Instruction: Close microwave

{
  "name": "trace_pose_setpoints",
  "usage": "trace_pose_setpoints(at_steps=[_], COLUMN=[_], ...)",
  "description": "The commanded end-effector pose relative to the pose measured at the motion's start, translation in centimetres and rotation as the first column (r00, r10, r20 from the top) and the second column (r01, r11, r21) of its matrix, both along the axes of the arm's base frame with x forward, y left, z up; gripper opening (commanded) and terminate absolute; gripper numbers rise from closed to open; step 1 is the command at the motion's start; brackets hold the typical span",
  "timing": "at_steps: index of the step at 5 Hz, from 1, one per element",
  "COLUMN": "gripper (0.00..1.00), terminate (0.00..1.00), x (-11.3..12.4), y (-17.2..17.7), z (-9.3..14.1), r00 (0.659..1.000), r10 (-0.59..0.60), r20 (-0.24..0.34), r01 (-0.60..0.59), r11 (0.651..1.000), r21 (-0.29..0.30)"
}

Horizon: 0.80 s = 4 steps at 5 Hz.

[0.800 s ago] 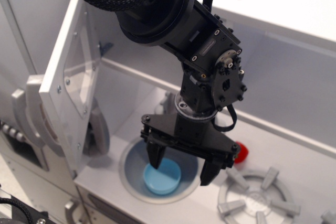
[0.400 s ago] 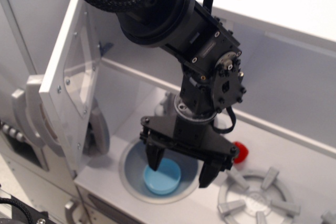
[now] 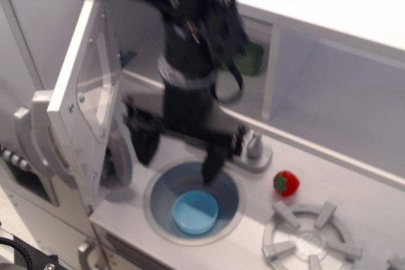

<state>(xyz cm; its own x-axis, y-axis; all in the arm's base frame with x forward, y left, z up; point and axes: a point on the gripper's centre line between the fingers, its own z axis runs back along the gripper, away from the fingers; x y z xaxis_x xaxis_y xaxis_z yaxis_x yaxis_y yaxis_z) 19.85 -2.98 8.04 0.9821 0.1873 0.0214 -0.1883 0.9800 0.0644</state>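
The microwave door [image 3: 85, 102] is a silver-grey panel with a clear window, standing swung open at the left, its edge toward me. A tall grey handle [image 3: 39, 132] sits on its outer side. My gripper [image 3: 179, 150] is blurred by motion. It hangs open just right of the door's inner face, above the round sink [image 3: 193, 202]. One finger [image 3: 143, 143] is close to the door, the other finger [image 3: 214, 159] is over the sink. It holds nothing.
A blue bowl [image 3: 195, 211] lies in the sink. A grey tap [image 3: 254, 150] stands behind it. A red strawberry [image 3: 286, 183] lies on the counter. A grey burner [image 3: 310, 238] is at the front right. A green object [image 3: 253, 58] sits in the open shelf behind.
The arm has swung left and up, toward the open door. The gripper stays open. The tap, the strawberry and the green object are now uncovered. The door has not moved.
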Motion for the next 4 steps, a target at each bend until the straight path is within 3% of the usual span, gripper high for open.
trace_pose_setpoints(at_steps=[1,2,4], gripper=[1.00,1.00,1.00], terminate=[0.00,0.00,0.00], x=[-0.6,-1.1,-0.2], y=[5.4,7.8,9.9], z=[7.1,8.6,8.9], r00=[0.989,0.982,0.971], r10=[0.058,0.078,0.129], r20=[0.137,0.171,0.199], r01=[-0.050,-0.071,-0.126], r11=[0.997,0.996,0.992], r21=[-0.061,-0.046,-0.032])
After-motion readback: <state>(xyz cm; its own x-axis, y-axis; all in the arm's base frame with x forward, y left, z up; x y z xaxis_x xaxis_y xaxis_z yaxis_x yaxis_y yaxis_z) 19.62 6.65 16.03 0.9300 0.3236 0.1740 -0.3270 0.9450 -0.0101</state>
